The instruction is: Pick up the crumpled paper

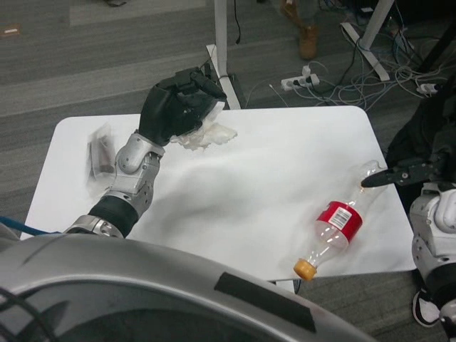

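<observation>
From my remote station: the left robot hand (177,105) grips the crumpled paper (207,132) above the far left part of the white table (235,185), paper bulging from under its fingers. The right robot hand (410,173) waits at the table's right edge; I cannot tell its pose. A clear bottle (337,226) lies nearby; a clear wrapper (101,154) sits left.

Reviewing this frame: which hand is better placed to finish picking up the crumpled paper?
Left. The left hand is already closed over the crumpled paper at the table's far side. The right hand sits at the right edge, by the plastic bottle, far from the paper.
</observation>
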